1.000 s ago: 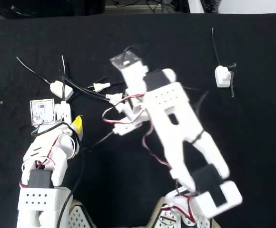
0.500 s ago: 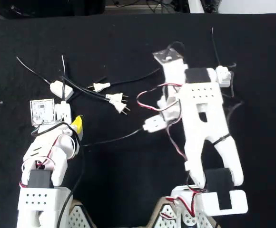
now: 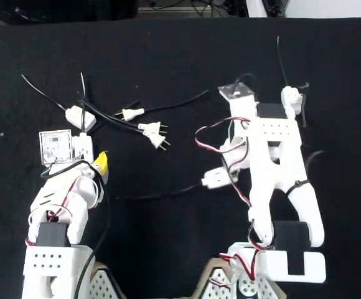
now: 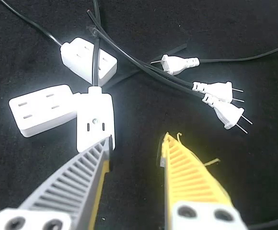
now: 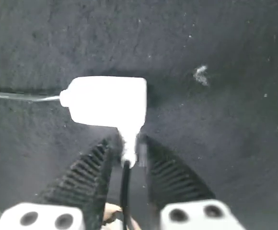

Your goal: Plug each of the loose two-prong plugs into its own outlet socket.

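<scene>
The right gripper (image 5: 128, 143) had swung across the black cloth (image 5: 235, 57) with a boxy white outlet (image 5: 105, 100). It was opening around a white plug (image 5: 129, 152), seemingly touching the outlet just ahead. The left gripper (image 4: 134, 143) was partly open, three loose plugs (image 4: 215, 88) lying on the cloth beyond it.

High camera gives you the whole bench (image 3: 180, 50) from above. Left wrist camera sits low, angled forward, near the outlet cluster (image 4: 95, 120) the high view shares. Right wrist camera: very close on the lone outlet (image 5: 108, 100).
</scene>
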Robot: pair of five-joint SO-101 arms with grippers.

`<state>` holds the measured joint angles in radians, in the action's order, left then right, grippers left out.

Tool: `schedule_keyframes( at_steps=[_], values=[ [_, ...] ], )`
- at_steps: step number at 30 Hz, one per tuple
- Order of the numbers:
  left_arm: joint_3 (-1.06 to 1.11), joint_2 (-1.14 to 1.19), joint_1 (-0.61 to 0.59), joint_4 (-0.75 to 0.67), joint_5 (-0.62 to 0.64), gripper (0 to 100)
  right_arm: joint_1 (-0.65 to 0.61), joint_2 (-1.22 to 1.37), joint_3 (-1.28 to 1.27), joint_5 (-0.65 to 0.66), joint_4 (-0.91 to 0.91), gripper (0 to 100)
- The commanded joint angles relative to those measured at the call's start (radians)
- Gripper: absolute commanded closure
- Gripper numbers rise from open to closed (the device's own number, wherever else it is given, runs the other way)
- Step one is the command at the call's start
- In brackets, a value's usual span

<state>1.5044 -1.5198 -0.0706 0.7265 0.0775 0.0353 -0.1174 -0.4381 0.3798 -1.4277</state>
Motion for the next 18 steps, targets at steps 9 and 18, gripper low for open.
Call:
schedule_keyframes(
  at_steps=[9, 18],
  values=[
    [-0.002, -0.008, 0.001, -0.006, -0.002, 82, -0.123, -0.070, 0.030, 0.554, 0.020, 77.3],
    [-0.002, -0.008, 0.001, -0.006, -0.002, 82, -0.163, -0.082, -0.010, 1.275, -0.018, 77.3]
  ],
)
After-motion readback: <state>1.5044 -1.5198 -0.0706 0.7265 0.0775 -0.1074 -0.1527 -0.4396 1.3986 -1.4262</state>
